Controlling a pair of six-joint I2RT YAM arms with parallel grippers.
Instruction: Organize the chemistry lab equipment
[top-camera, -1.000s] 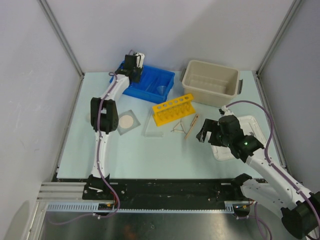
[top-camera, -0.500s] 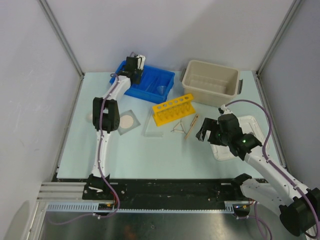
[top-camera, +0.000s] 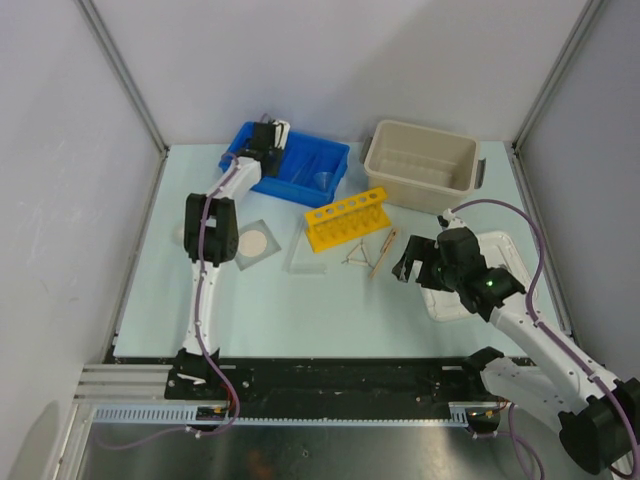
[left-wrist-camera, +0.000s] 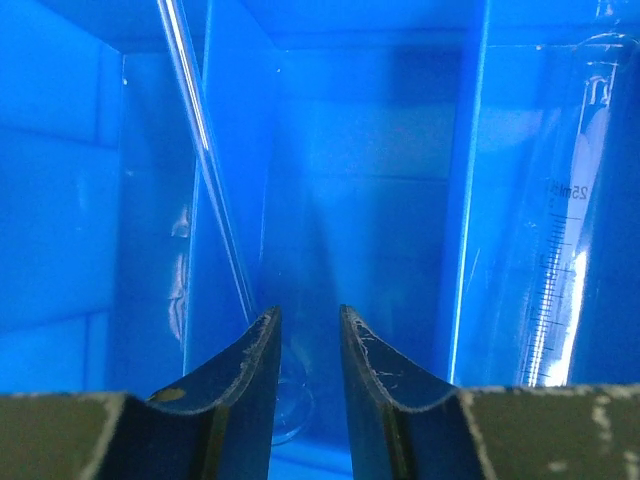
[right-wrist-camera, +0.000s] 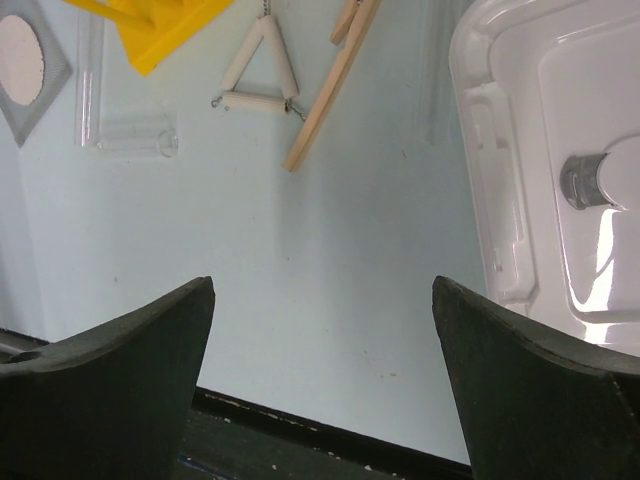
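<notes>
**Lab equipment sort: partly filed**

Pale green surface (top-camera: 320, 310), grey-walled enclosure.
Filed in blue divided bin (top-camera: 338, 152): glass rod (left-wrist-camera: 205, 150), graduated cylinder (left-wrist-camera: 570, 250), clear funnel (top-camera: 322, 180).
Still loose on the surface: yellow test-tube rack (top-camera: 346, 218), wire triangle (right-wrist-camera: 258, 70), wooden clamp stick (right-wrist-camera: 330, 85), gauze square (top-camera: 256, 242), clear tube (right-wrist-camera: 125, 120).
Left gripper (left-wrist-camera: 308, 315): inside the bin, jaws narrowly apart, holding nothing.
Right gripper (right-wrist-camera: 322, 285): jaws wide apart, empty, hovering beside white lid (right-wrist-camera: 520, 150).
Progress, by judgement: under half done.

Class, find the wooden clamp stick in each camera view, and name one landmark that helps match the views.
Top external: wooden clamp stick near centre, right of the wire triangle.
Left wrist: not in it.
Right wrist: wooden clamp stick at top centre.
Shared landmark: the wire triangle, at its left.
</notes>
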